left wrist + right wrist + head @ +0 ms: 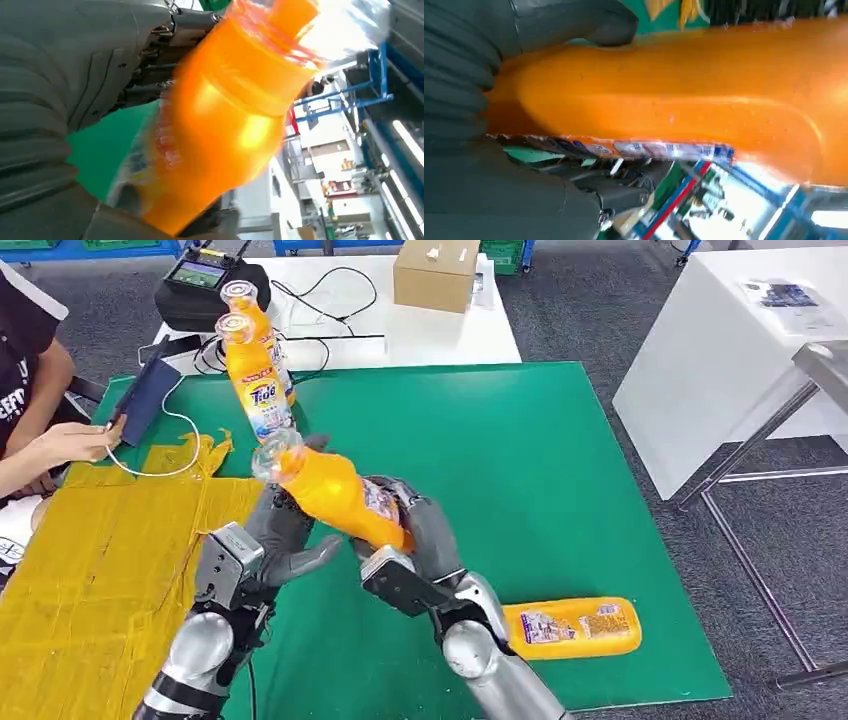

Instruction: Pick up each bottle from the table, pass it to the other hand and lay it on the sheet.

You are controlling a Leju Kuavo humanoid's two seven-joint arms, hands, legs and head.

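An orange bottle [335, 495] with a clear cap hangs tilted above the green mat [560, 470]. My right hand [425, 530] grips its lower body, and the right wrist view shows the thumb [574, 22] wrapped over the bottle [684, 100]. My left hand [285, 540] is cupped under the neck end with fingers apart, and the bottle [225, 120] looks blurred in front of its palm. Two more orange bottles [258, 380] stand upright at the mat's far left. Another bottle [572, 628] lies on the mat near my right forearm. The yellow sheet [90, 580] lies to the left.
A person's hand [75, 440] rests on a dark blue pouch [148, 395] with a white cable at the sheet's far edge. Beyond the mat, a white table carries a black device [205, 285] and a cardboard box [435, 275]. Another white table [720, 360] stands at the right.
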